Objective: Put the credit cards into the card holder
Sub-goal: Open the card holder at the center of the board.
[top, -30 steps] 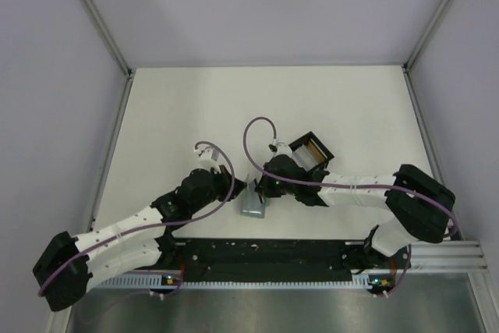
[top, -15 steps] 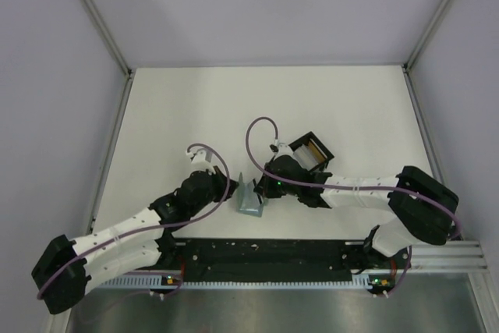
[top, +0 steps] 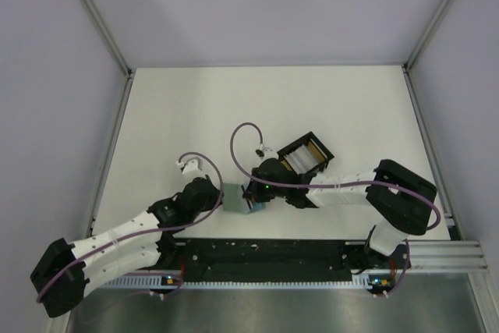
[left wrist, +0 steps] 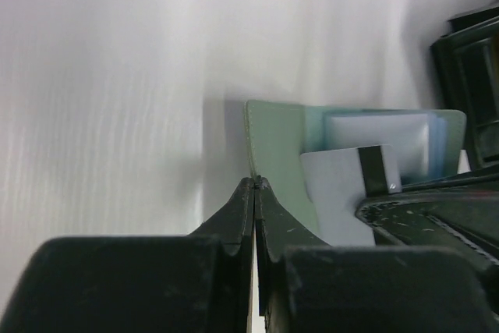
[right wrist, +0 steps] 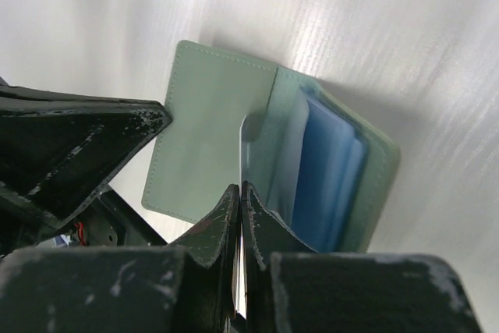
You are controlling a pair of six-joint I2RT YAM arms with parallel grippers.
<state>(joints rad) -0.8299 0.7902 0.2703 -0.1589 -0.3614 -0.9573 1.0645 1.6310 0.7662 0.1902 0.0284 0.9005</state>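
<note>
The sage-green card holder [top: 234, 200] lies open on the table between my two grippers. In the left wrist view its green flap [left wrist: 277, 150] and pale blue slotted inside show. My left gripper [left wrist: 256, 183] is shut on the near edge of that flap; it also shows in the top view [top: 222, 195]. My right gripper [right wrist: 242, 186] is shut on a pale grey-white credit card [left wrist: 343, 189] with a dark stripe. The card stands edge-on at the holder's blue slots [right wrist: 331, 173], its front end inside the fold. The right gripper [top: 251, 196] sits just right of the holder.
A black open box [top: 306, 155] with compartments, holding a yellow-orange card, stands just behind the right arm; its corner shows in the left wrist view [left wrist: 468, 60]. The black rail at the table's near edge [top: 265, 251] lies close below the holder.
Both grippers and the card holder have moved left. The left gripper has drawn back left with the flap, and the holder now lies open wider.
</note>
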